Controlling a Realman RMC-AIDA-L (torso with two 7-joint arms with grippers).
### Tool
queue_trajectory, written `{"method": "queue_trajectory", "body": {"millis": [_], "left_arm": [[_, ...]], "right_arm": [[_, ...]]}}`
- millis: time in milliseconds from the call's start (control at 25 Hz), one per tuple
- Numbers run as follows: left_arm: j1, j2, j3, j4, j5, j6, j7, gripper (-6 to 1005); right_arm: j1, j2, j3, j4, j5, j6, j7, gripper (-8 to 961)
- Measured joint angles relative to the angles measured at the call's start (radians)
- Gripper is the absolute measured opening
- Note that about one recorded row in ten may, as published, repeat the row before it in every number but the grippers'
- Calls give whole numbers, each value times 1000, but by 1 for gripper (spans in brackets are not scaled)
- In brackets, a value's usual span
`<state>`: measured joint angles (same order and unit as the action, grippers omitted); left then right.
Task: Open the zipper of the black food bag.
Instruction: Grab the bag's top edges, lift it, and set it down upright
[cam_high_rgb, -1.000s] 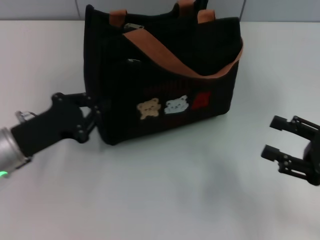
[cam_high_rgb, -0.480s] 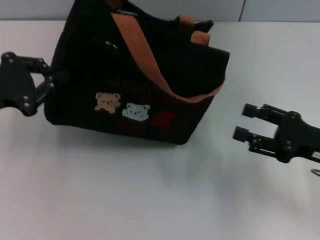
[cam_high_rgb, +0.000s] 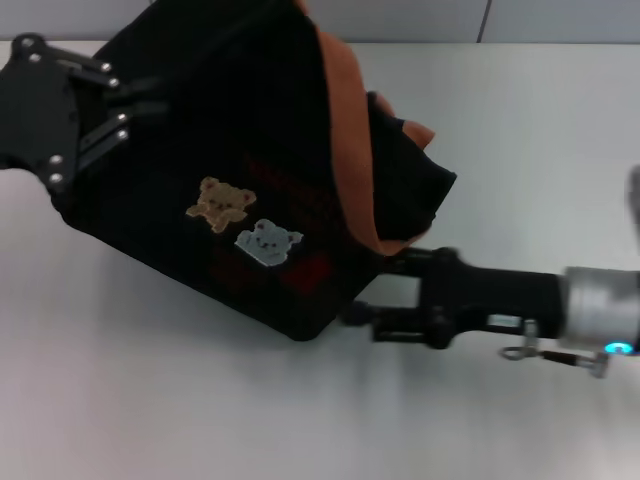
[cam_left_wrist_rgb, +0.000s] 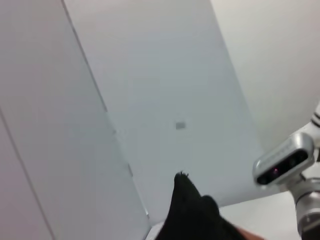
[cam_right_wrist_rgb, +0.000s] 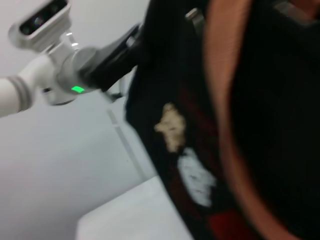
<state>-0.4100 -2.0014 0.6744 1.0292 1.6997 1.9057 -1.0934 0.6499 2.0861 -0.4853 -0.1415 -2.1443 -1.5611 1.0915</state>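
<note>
The black food bag (cam_high_rgb: 250, 150) hangs tilted above the white table (cam_high_rgb: 150, 400), its left end raised; tan and pale-blue bear patches face me. My left gripper (cam_high_rgb: 128, 108) is shut on the raised left end. From the right, my right gripper (cam_high_rgb: 378, 296) reaches the low right corner, fingers apart and tips at the fabric. An orange-brown strap (cam_high_rgb: 345, 150) drapes over the bag's top. The zipper is hidden in the head view. The right wrist view shows the bag (cam_right_wrist_rgb: 280, 125) close up, with a small silver metal piece (cam_right_wrist_rgb: 194, 15) near its top. Black fabric (cam_left_wrist_rgb: 195, 215) fills the left wrist view's lower edge.
A grey wall (cam_high_rgb: 550, 20) runs behind the table's far edge. The left arm (cam_right_wrist_rgb: 65, 65) with its green light shows in the right wrist view. The right arm's wrist camera (cam_left_wrist_rgb: 282, 165) shows in the left wrist view.
My left gripper has lifted the bag's left end up, tilting the bag further. My right gripper has moved left and inward to the bag's lower right corner.
</note>
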Motion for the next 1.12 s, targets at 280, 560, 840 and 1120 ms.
{"method": "queue_trajectory", "body": {"millis": [280, 560, 840, 1120], "left_arm": [[-40, -18, 27, 4, 14, -4, 4, 83], [-41, -19, 33, -1, 67, -15, 10, 83], [-60, -42, 42, -20, 119, -27, 20, 74], [-92, -56, 43, -48, 155, -50, 31, 74]], "right_arm": [[105, 1, -95, 115, 0, 16, 14, 746], [-62, -7, -108, -106, 4, -221, 76, 745], [-172, -38, 24, -227, 23, -399, 62, 745], [-184, -62, 206, -236, 24, -441, 27, 745]]}}
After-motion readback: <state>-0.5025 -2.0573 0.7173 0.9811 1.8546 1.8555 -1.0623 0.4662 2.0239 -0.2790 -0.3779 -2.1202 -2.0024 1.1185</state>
